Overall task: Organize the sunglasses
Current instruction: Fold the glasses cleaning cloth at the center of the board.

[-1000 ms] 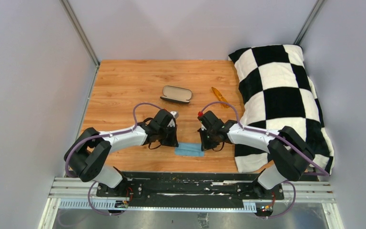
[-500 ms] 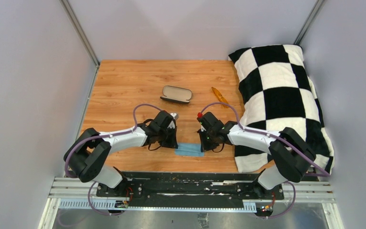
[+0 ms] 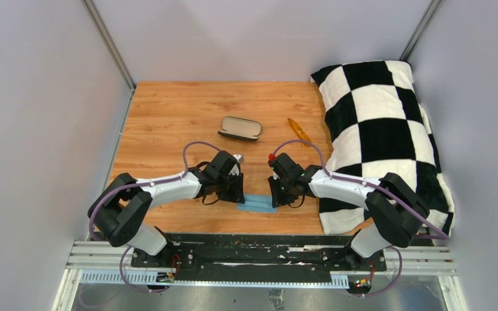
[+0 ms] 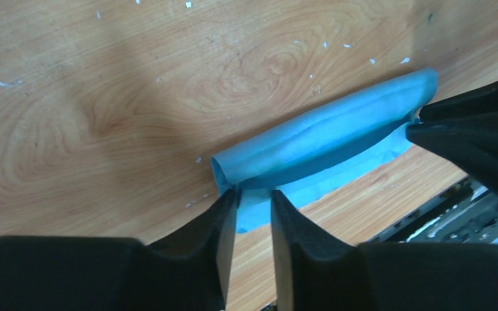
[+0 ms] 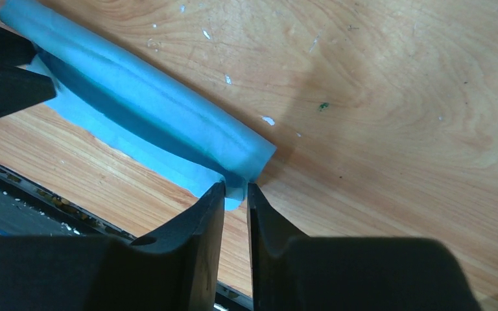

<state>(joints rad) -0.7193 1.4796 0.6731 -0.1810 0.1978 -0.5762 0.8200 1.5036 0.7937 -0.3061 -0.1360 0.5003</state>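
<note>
Amber-orange sunglasses (image 3: 298, 131) are lying on the wooden table (image 3: 168, 116) toward the far right, just beside the near-left edge of a black-and-white checkered pillow (image 3: 376, 123) and a little to the right of a black oval case (image 3: 240, 127), which is showing a pale grey face upward; both are sitting well apart from the arms. In the top view, the two arms are reaching inward over the near middle of the table, the left gripper (image 3: 238, 196) at the left end and the right gripper (image 3: 276, 196) at the right end of a light-blue cloth (image 3: 257, 203) lying close to the near edge. In the left wrist view, the left gripper (image 4: 254, 197) is opening at one end of the cloth (image 4: 324, 136), its fingers slightly parted, while the upper layer is curling over in a soft roll above a flat lower layer; the right gripper (image 4: 416, 121) is meeting the other end. In the right wrist view, the right gripper (image 5: 235, 191) is likewise opening and letting go of a corner of the cloth (image 5: 149, 107), only a narrow slit showing between its fingers, and the left gripper (image 5: 42, 68) is at the opposite end at upper left.
</note>
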